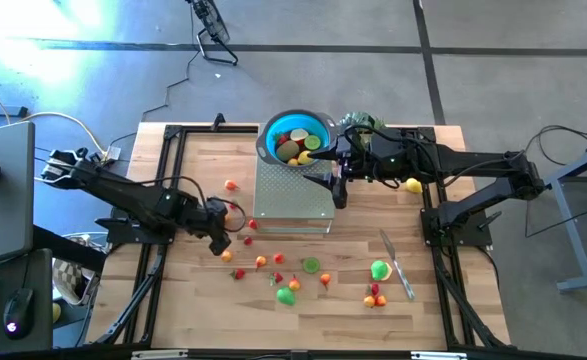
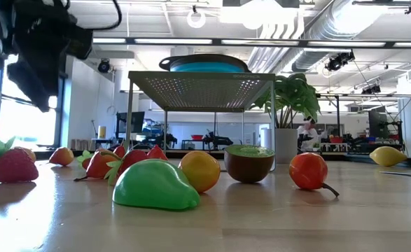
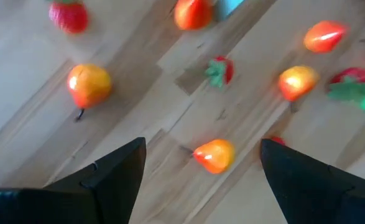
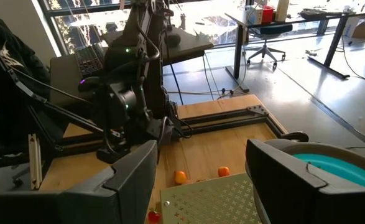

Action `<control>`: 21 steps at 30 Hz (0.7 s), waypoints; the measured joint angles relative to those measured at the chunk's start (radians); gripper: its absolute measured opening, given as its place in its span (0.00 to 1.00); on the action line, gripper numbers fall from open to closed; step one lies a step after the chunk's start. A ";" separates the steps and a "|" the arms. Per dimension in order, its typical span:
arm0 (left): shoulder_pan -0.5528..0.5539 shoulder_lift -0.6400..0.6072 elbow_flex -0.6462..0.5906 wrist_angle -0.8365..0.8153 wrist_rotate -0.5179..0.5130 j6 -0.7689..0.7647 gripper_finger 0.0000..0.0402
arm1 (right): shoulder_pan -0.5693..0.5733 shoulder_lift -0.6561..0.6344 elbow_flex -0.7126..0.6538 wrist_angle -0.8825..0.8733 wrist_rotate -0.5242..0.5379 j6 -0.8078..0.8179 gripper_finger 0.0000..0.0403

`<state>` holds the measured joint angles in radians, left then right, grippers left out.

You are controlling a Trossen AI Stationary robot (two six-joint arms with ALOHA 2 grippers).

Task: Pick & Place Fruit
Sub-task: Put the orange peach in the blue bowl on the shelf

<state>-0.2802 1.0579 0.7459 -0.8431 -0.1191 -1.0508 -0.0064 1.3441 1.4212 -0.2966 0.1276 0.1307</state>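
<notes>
Above scattered fruit point(image 1: 261, 262), left gripper point(image 1: 220, 243) hovers, spread wide.

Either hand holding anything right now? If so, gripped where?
No. The left hand is open above the fruit; the right hand is open and empty by the blue bowl.

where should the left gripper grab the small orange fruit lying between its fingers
Across the round body of the orange fruit, straight from above: the left gripper is open on either side of it, and the fruit lies alone on the bare wooden table.
</notes>
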 joint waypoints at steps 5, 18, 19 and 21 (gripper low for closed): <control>0.041 -0.002 -0.034 -0.003 0.042 -0.001 0.77 | 0.000 0.000 0.000 0.000 0.000 0.000 0.59; 0.188 -0.009 -0.038 0.010 0.081 0.088 0.77 | -0.001 0.000 0.000 -0.052 0.005 0.000 0.59; 0.199 -0.009 -0.038 0.009 0.087 0.099 0.77 | -0.001 0.000 0.000 -0.055 0.011 0.000 0.59; 0.223 -0.009 -0.038 0.008 0.100 0.117 0.77 | -0.003 0.000 0.000 -0.057 0.028 0.000 0.59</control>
<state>-0.0572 1.0489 0.7082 -0.8349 -0.0193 -0.9338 -0.0093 1.3445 1.4208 -0.3533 0.1551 0.1305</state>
